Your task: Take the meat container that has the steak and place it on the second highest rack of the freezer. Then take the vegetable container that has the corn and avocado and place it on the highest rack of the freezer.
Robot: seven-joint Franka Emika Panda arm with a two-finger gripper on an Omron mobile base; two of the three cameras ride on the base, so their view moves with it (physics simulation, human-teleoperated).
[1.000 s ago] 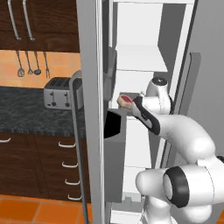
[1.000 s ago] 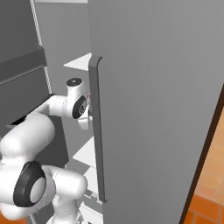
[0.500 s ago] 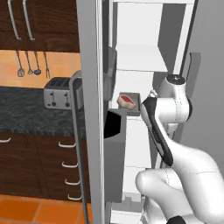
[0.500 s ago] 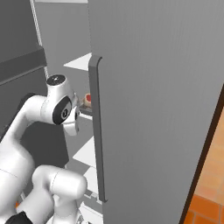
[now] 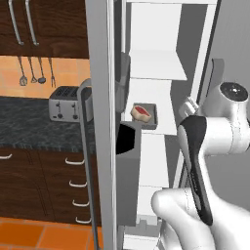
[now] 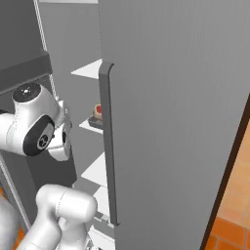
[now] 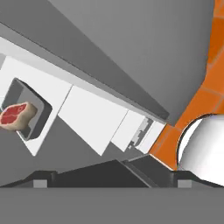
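Steak (image 5: 142, 112) container (image 5: 153, 119) on freezer (image 6: 166, 97) shelf

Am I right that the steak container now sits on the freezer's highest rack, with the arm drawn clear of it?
Not the highest. In the left base view the container with the steak sits on the second shelf down; the highest rack above holds nothing. The arm is indeed clear of it.

Glossy white rounded arm (image 5: 229, 136) — dark grey joint bands, round grey cap on the elbow.
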